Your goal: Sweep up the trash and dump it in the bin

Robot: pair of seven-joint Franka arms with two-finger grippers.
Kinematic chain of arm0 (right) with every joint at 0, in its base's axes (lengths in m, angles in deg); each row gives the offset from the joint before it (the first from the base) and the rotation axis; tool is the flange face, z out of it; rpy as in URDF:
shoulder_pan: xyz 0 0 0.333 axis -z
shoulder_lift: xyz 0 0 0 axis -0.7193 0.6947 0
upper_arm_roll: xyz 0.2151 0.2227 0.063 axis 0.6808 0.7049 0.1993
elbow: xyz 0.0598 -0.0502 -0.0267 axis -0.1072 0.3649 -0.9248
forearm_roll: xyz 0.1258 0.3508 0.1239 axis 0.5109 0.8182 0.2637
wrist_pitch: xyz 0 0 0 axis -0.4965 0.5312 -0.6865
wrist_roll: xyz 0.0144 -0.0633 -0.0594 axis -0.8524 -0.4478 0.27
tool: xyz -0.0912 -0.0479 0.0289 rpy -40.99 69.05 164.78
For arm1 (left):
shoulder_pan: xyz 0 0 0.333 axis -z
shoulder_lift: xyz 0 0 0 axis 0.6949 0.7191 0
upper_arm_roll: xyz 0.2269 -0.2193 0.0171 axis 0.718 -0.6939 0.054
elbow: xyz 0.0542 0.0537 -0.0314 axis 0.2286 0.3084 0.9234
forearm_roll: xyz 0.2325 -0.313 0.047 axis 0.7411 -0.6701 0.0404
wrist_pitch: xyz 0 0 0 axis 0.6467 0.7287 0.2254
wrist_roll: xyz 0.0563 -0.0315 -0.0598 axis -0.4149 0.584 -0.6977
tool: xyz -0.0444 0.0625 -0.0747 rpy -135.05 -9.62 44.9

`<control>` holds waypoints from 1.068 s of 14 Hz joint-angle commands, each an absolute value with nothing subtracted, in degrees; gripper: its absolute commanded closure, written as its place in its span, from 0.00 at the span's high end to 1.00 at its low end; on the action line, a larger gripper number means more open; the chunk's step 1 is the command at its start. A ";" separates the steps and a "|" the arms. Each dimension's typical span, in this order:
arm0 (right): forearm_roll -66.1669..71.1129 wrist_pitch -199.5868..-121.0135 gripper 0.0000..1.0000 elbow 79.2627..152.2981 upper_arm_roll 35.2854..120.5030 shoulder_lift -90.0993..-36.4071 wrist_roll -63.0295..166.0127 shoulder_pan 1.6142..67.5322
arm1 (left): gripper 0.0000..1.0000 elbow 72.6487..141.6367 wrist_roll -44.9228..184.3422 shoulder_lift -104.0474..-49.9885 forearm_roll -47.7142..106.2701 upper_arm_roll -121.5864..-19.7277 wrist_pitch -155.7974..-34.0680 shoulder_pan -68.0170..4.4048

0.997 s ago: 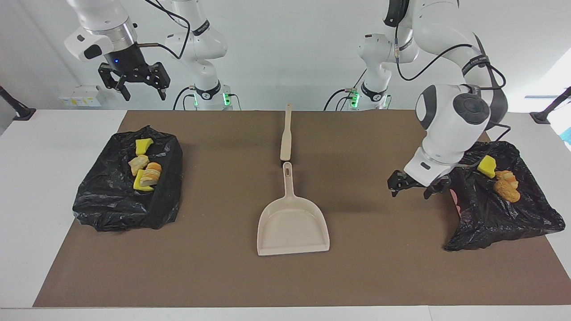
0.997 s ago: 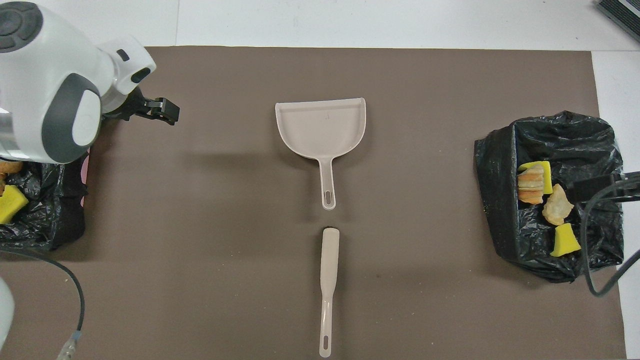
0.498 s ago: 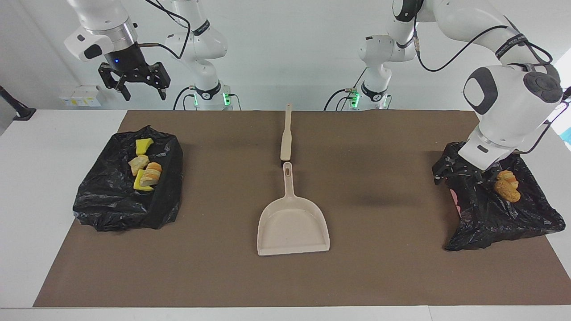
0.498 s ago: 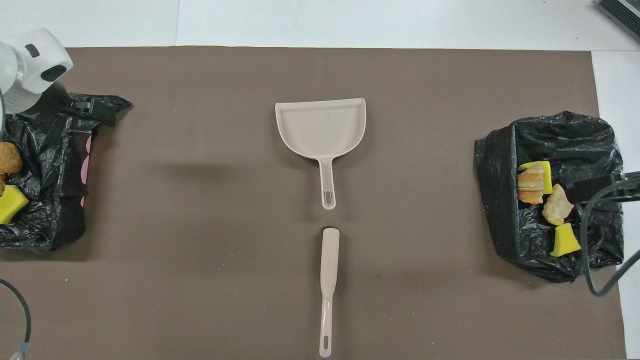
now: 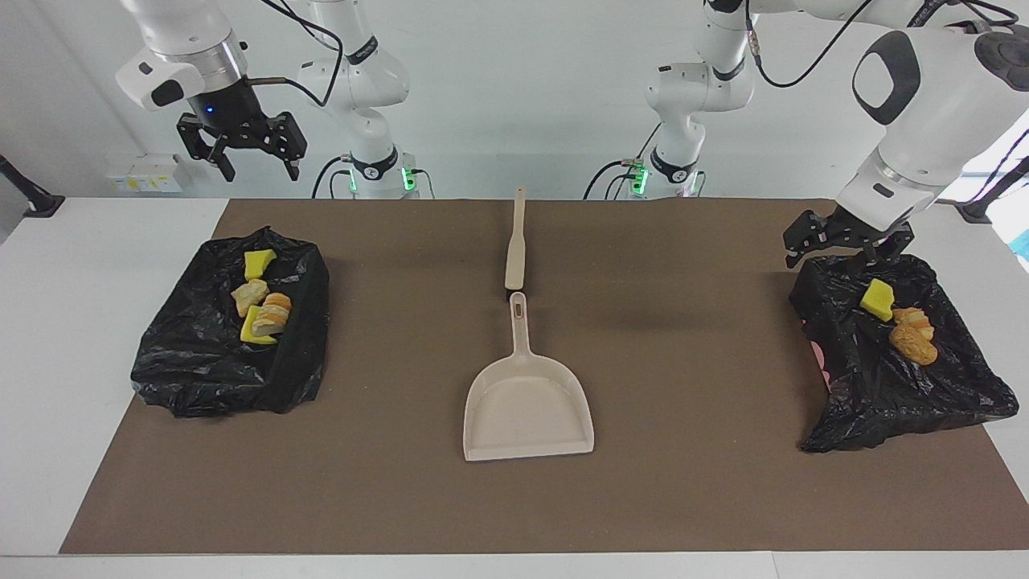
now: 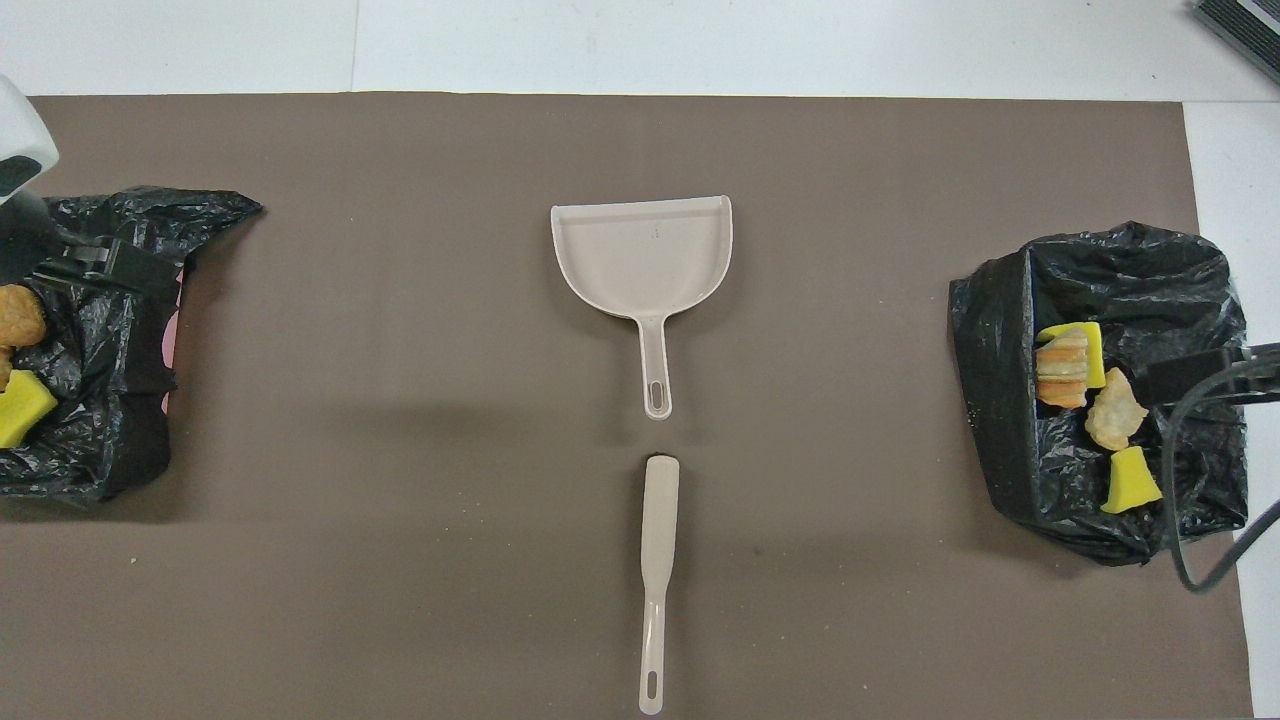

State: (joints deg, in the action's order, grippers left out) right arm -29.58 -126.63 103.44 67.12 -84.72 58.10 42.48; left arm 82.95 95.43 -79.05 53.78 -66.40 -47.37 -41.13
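Observation:
The trash lies in two black-bagged bins. The bin (image 5: 217, 370) toward the right arm's end holds a yellow sponge chunk (image 5: 259, 261) and two bread lumps (image 5: 249, 296), one of them on a second sponge. The bin (image 5: 908, 402) at the left arm's end holds a yellow sponge (image 5: 877, 299) and a bread lump (image 5: 913, 342). My left gripper (image 5: 844, 248) hangs open and empty high over the inside of that bin. My right gripper (image 5: 259, 169) waits open and empty, high above the table edge near its own bin.
A beige dustpan (image 5: 526, 406) lies mid-table on the brown mat, with its handle pointing toward the robots. A beige brush (image 5: 515, 241) lies in line with it, nearer to the robots. White table edges (image 5: 72, 322) flank the mat.
My left gripper rose from low beside its bin, moved over the bin, and now hangs high above its inside. The yellow sponge there shows again. The right arm stayed put.

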 commanded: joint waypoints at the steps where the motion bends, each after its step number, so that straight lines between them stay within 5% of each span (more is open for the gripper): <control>1: -29.43 -126.73 1.00 103.87 67.09 -85.45 56.59 42.66 | 1.00 87.86 95.79 -82.42 55.12 -66.31 -48.22 -41.03; 15: -29.43 -126.73 1.00 103.87 67.09 -85.36 56.59 42.66 | 1.00 89.09 96.13 -87.78 55.56 -66.31 -46.11 -41.12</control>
